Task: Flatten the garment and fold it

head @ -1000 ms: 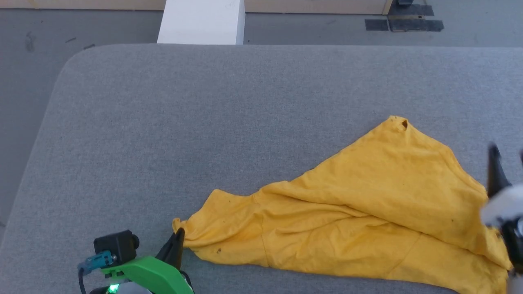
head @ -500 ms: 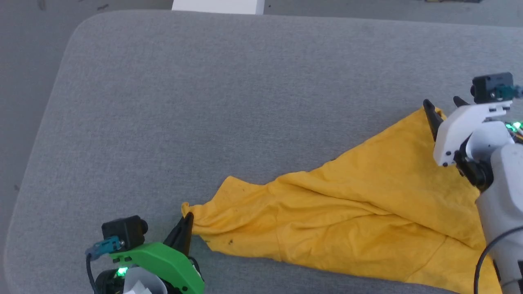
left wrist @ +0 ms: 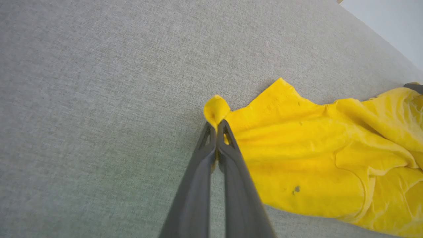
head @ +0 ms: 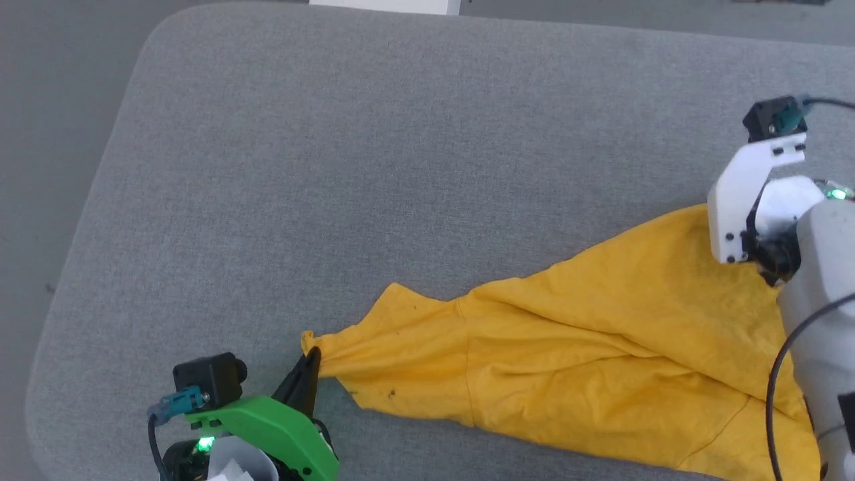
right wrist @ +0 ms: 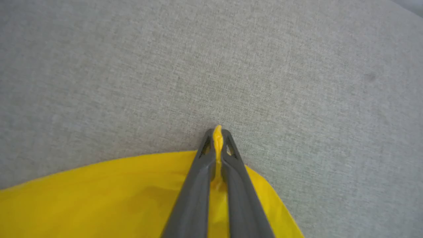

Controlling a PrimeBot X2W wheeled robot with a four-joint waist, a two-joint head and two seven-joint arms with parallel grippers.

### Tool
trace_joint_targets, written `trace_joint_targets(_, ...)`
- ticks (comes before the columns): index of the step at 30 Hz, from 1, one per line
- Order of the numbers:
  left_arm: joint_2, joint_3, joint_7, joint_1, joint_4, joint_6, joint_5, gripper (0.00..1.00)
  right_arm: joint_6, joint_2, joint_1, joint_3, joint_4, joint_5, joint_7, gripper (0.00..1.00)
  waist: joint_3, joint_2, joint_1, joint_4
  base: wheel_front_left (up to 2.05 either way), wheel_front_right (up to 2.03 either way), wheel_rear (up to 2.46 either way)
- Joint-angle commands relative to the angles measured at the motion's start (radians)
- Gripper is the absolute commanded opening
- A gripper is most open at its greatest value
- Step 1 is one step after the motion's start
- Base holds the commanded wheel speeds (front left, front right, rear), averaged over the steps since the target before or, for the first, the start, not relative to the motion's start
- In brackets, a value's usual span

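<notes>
The garment (head: 588, 354) is a bright yellow T-shirt lying creased on the grey table, spread from the lower middle to the right edge of the head view. My left gripper (head: 309, 357) is shut on the garment's near-left corner (left wrist: 216, 110), which pokes out past the fingertips in the left wrist view. My right gripper (right wrist: 217, 134) is shut on the garment's far-right tip, a thin fold of yellow cloth pinched between its fingers (right wrist: 201, 178). In the head view its white wrist (head: 738, 200) covers that tip.
The grey fabric-covered table (head: 374, 167) has a rounded far-left corner, with grey floor (head: 53, 100) beyond it. A white block (head: 384, 5) stands past the table's far edge.
My right gripper has come in from the right edge, reached the garment's far tip and shut on it. The head camera has shifted. My left gripper still holds its corner.
</notes>
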Motion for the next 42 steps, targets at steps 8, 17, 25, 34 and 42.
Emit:
trace_joint_targets(8, 0.007, 0.007, -0.013, 0.023, 0.006, 0.003, -0.008, 0.00, -0.001, 0.037, 0.253, -0.078, -0.202, 0.088, -0.279, 0.00, -0.094, 0.0000, 0.0000, -0.044, 0.00, 0.00, 0.00)
trace_joint_targets(17, 0.019, 0.042, -0.062, 0.017, -0.010, -0.003, -0.001, 0.00, -0.001, 0.104, 0.548, -0.186, -0.484, 0.184, -0.446, 0.00, -0.159, 0.0000, 0.0000, -0.106, 0.00, 0.00, 0.00)
trace_joint_targets(25, 0.043, 0.098, -0.027, -0.210, -0.021, -0.092, -0.049, 0.00, -0.001, 0.056, 0.562, -0.200, -0.684, 0.213, -0.310, 0.00, -0.151, 0.0000, 0.0000, -0.150, 0.00, 0.00, 0.00)
trace_joint_targets(34, 0.024, 0.225, 0.056, -0.672, 0.110, -0.126, -0.162, 0.00, -0.001, -0.140, 0.233, -0.053, -0.755, 0.231, -0.111, 0.00, -0.015, 0.0000, 0.0000, -0.203, 0.00, 0.00, 0.00)
trace_joint_targets(42, 0.040, 0.255, 0.028, -1.073, 0.281, -0.108, -0.085, 0.00, -0.001, -0.215, -0.153, 0.112, -0.646, 0.220, -0.048, 0.00, 0.140, 0.0000, 0.0000, -0.255, 0.00, 0.00, 0.00)
